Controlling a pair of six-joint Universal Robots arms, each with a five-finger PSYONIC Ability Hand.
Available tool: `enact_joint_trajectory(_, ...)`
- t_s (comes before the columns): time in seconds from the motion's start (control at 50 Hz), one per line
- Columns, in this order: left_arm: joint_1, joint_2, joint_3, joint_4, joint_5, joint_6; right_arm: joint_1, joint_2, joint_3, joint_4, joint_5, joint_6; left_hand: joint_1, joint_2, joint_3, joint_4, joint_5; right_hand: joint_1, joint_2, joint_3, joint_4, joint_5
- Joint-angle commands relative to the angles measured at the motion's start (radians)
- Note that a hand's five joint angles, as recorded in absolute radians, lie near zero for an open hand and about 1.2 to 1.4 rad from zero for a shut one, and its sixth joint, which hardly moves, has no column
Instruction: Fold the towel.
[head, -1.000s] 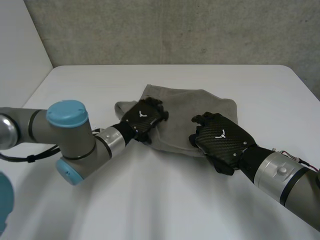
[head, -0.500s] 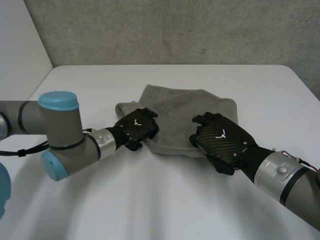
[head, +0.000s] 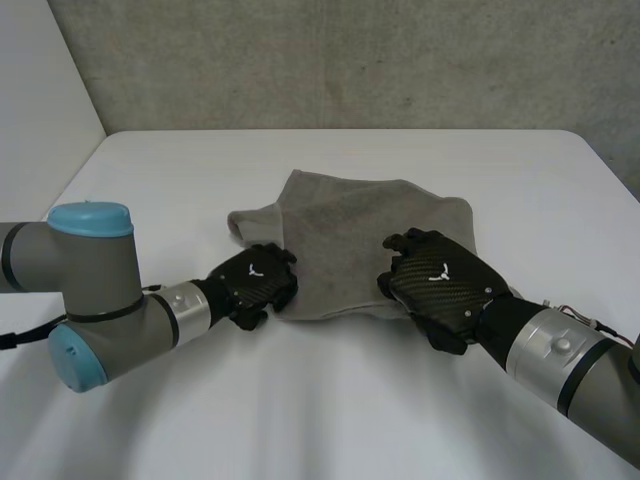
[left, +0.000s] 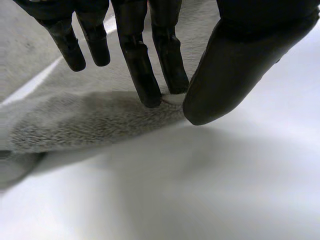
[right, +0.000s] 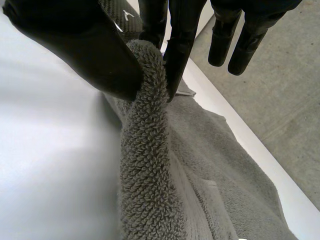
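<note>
1. The grey towel lies rumpled near the middle of the white worktop, with one flap sticking out at its far left.
2. The left robot hand is at the towel's near left corner. In the left wrist view its fingers and thumb close on the cloth's edge and pinch it just above the worktop.
3. The right robot hand is at the near edge, towards the towel's right side. In the right wrist view its thumb and fingers squeeze a raised ridge of towel between them.
</note>
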Motion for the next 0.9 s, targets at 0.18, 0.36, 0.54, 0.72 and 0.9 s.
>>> enact_joint_trajectory(0.18,-0.009,-0.047,0.036,0.218,-0.006,-0.007,0.000,0.000,0.005,0.000,0.001,0.000,-0.236,-0.234,-0.045,-0.056,-0.236,0.072,0.090,-0.033,-0.053,0.064)
enact_joint_trajectory(0.36,-0.004,-0.096,0.116,0.228,0.004,0.002,-0.001,0.002,0.006,0.000,0.001,0.000,-0.266,-0.263,-0.045,-0.056,-0.265,0.072,0.090,-0.033,-0.053,0.064)
enact_joint_trajectory(0.54,0.000,-0.139,0.177,0.225,0.004,0.019,-0.007,0.008,0.005,0.000,-0.001,0.000,-0.245,-0.243,-0.045,-0.056,-0.245,0.072,0.090,-0.033,-0.053,0.064)
enact_joint_trajectory(0.72,0.000,-0.159,0.180,0.217,0.011,0.040,-0.009,0.014,0.005,-0.001,0.002,0.000,-0.345,-0.342,-0.045,-0.056,-0.345,0.072,0.090,-0.033,-0.053,0.064)
enact_joint_trajectory(0.9,-0.001,-0.160,0.182,0.212,0.014,0.040,-0.010,0.017,0.003,-0.001,0.002,0.000,-0.468,-0.466,-0.045,-0.056,-0.468,0.072,0.090,-0.033,-0.053,0.064)
